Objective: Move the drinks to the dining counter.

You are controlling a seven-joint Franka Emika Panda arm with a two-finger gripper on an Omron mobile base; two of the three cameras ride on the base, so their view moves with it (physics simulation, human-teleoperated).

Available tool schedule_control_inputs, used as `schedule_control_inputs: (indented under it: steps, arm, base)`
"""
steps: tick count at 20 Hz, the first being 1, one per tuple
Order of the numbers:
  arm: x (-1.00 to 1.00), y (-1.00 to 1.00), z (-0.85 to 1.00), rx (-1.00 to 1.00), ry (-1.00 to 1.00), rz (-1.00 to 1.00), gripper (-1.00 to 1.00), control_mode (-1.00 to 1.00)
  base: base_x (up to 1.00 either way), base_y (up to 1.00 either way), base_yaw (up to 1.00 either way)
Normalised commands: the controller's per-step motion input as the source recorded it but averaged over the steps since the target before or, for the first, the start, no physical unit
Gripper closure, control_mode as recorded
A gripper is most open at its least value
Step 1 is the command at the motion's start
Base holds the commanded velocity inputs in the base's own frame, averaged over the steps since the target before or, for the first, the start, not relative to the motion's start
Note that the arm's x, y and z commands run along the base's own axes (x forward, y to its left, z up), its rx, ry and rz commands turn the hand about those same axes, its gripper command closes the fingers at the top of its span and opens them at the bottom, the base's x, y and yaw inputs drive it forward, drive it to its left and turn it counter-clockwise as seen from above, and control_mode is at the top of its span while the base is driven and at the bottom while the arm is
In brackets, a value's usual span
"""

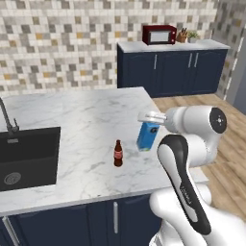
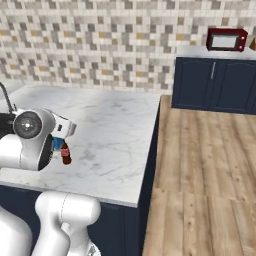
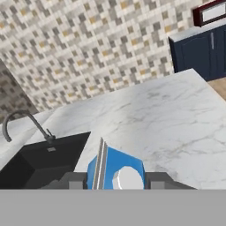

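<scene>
My gripper (image 1: pixel 151 116) is shut on the top of the blue gable-top carton (image 1: pixel 148 136), which is slightly tilted over the right part of the dining counter (image 1: pixel 86 120). Whether its base touches the marble I cannot tell. In the hand view the carton's ridge and white cap (image 3: pixel 115 170) sit between the fingers (image 3: pixel 73 181) of the gripper (image 3: pixel 115 182). The dark cola bottle (image 1: pixel 118 153) with a red label stands upright on the counter, left of and nearer than the carton. In the right base view the cola bottle (image 2: pixel 65 154) peeks out beside my arm, and the carton (image 2: pixel 58 144) is mostly hidden.
A black inset sink (image 1: pixel 29 156) with a curved faucet (image 1: pixel 7 117) takes up the counter's left end. A red microwave (image 1: pixel 159 34) sits on the navy cabinets at the back right. Wooden floor (image 2: pixel 200 165) lies beyond the counter's right edge.
</scene>
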Motion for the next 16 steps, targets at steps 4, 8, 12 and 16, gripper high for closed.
schedule_control_inputs:
  steps: [4, 8, 12, 16]
  arm:
    - [0.00, 0.00, 0.00, 0.00, 0.00, 0.00, 1.00, 1.00]
    - [0.00, 0.00, 0.00, 0.00, 0.00, 0.00, 1.00, 1.00]
    - [0.00, 0.00, 0.00, 0.00, 0.00, 0.00, 1.00, 1.00]
    - [0.08, -0.08, 0.00, 0.00, 0.04, 0.00, 1.00, -1.00]
  base:
    - [0.16, 0.08, -0.01]
    - [0.18, 0.00, 0.00]
    - [0.11, 0.00, 0.00]
    - [0.01, 0.00, 0.00]
